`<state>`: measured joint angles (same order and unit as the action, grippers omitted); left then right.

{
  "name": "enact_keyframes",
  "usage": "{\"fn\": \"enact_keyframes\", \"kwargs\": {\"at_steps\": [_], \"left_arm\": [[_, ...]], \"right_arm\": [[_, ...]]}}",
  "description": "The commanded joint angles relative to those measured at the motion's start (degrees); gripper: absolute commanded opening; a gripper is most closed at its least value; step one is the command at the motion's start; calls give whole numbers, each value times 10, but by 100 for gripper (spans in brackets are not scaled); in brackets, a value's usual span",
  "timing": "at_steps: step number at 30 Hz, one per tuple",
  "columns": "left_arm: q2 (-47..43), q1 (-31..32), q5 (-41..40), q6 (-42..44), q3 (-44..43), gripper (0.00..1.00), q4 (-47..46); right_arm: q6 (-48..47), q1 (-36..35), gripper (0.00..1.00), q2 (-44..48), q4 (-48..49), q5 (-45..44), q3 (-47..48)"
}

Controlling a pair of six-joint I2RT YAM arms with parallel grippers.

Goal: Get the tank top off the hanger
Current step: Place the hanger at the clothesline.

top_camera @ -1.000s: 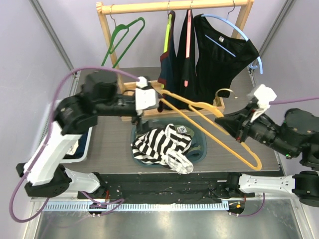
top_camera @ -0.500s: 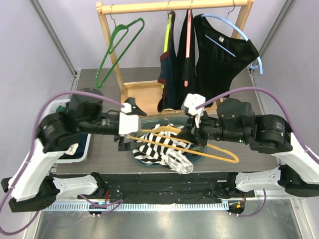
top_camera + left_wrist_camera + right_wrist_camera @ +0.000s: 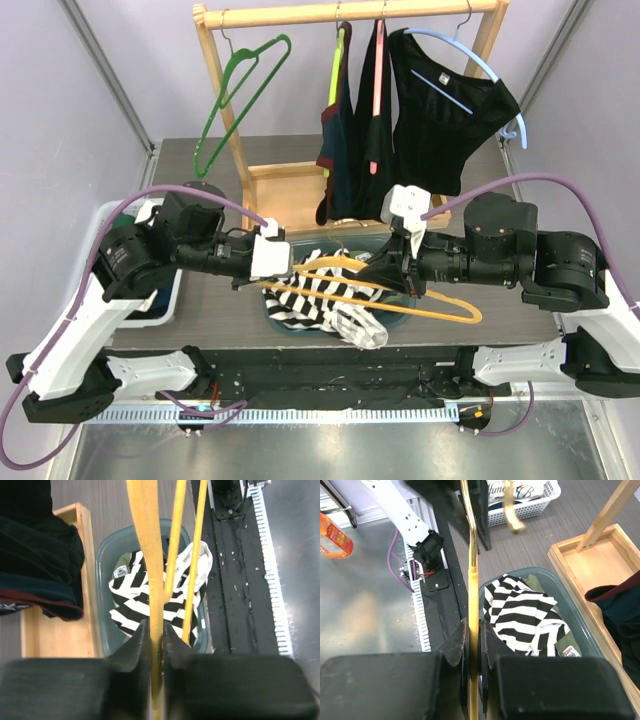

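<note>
L fingers point(image 3: 142, 636): we see them pinched on the yellow hanger point(image 3: 372, 297).
R fingers point(image 3: 460, 641): clamped on same hanger.
Tank top point(image 3: 318, 292): striped, in teal bin point(image 3: 104, 570), under hanger, off it.
Room: rack point(image 3: 285, 188) base just behind bin; grey bench point(image 3: 222, 305) edge close in front.
Wrist cams only: grip detail.

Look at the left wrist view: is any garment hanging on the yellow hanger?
No, the yellow hanger is bare, and the striped top lies in the bin beneath it.
</note>
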<state>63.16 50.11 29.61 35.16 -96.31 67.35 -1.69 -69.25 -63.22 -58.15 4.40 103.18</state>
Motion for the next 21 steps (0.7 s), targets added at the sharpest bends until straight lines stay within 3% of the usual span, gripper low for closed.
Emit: {"fn": "enact_keyframes", "kwargs": {"at_steps": [1,5,8,9,12,16,21], "left_arm": [[0,-7,23,2,-29,0,7],[3,-12,22,-6,-45,0,3],[0,-22,10,-16,-63,0,-1],[-1,-26,5,-18,-84,0,-1],[-12,-40,2,-21,-121,0,15],[-44,-70,1,-65,-170,0,8],[-109,-107,-2,-89,-168,0,3]], "right_arm": [[-7,2,1,21,48,-11,-9],[-3,1,3,33,66,-41,-31],[4,1,21,42,80,-113,-43],[7,2,36,45,85,-151,-48],[12,1,53,61,109,-218,-58],[16,1,59,87,130,-287,-61],[34,1,64,150,197,-378,-81]]}}
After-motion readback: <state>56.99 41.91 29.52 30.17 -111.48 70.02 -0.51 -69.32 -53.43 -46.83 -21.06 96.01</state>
